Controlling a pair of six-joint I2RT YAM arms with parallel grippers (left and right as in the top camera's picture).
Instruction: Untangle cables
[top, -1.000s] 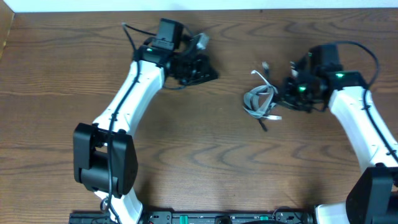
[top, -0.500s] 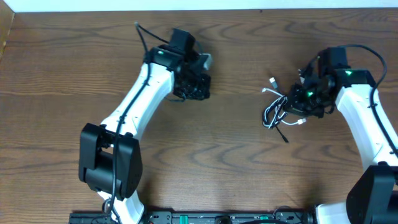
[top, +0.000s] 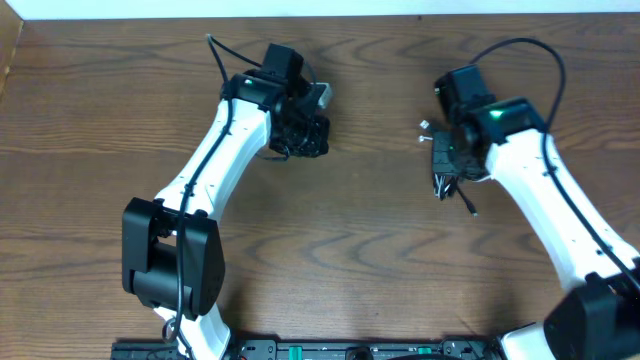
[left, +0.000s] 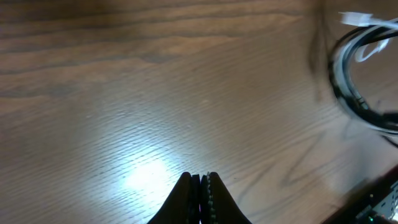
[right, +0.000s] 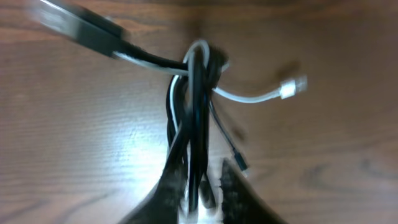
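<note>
Now the right claw (right: 202, 186) nips the cables (right: 196, 106), barely parted, the bundle stretching straight ahead of it. The left claw (left: 200, 186) is clamped shut and empty, above the tabletop (left: 124, 93).

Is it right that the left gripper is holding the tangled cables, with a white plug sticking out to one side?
Not quite. The right gripper holds the cables: the right wrist view shows them running up between its fingers. The left gripper is shut on nothing. The white plug does stick out to one side.
</note>
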